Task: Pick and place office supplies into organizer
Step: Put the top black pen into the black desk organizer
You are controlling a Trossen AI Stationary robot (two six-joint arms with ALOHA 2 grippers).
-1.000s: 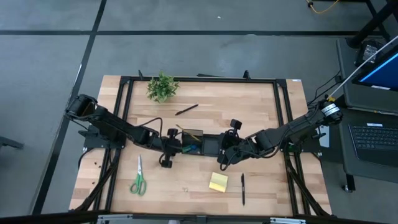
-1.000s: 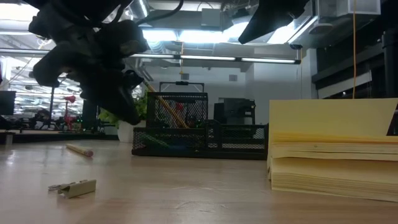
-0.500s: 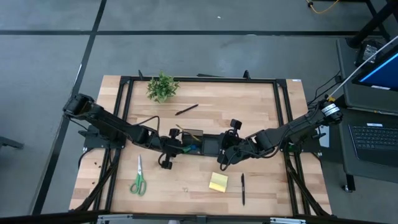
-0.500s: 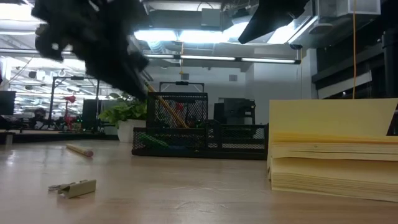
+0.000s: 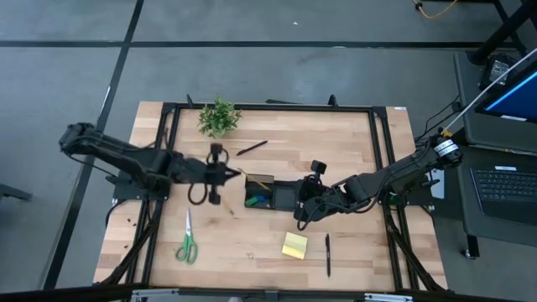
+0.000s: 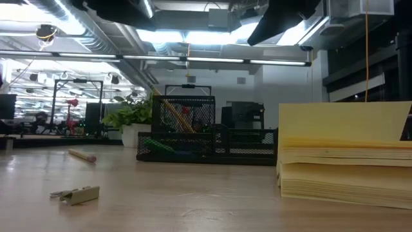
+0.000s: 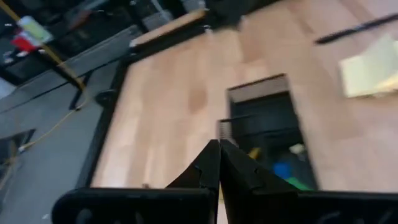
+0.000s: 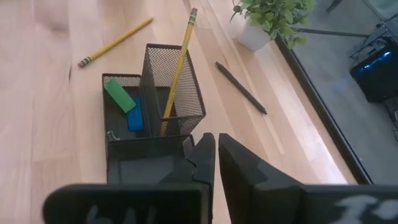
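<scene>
The black mesh organizer [image 5: 270,193] stands mid-table; a pencil [image 8: 177,68] leans in its tall section, and a green piece [image 8: 119,94] and a blue block [image 8: 135,115] lie in a low compartment. My left gripper [image 5: 237,174] hangs shut and empty above the table at the organizer's left end, its shut fingertips [image 7: 219,155] just short of the tray. My right gripper [image 8: 211,146] hovers shut above the organizer's right end. A loose pencil [image 8: 115,42] lies flat left of the organizer. Scissors [image 5: 186,239], a sticky-note pad [image 5: 294,245] and two black pens [image 5: 327,254] [image 5: 252,148] lie on the wood.
A small potted plant [image 5: 219,117] stands at the far left. Black frame rails [image 5: 379,168] run along the table's sides and far edge. A small pale piece [image 6: 76,193] lies near the front edge. Bare wood shows between the scissors and the pad.
My left gripper has risen from low beside the organizer's left end, leaving the low view through its top. It has drawn back toward the table's left and far side, has tipped nearer to level, and stays shut.
</scene>
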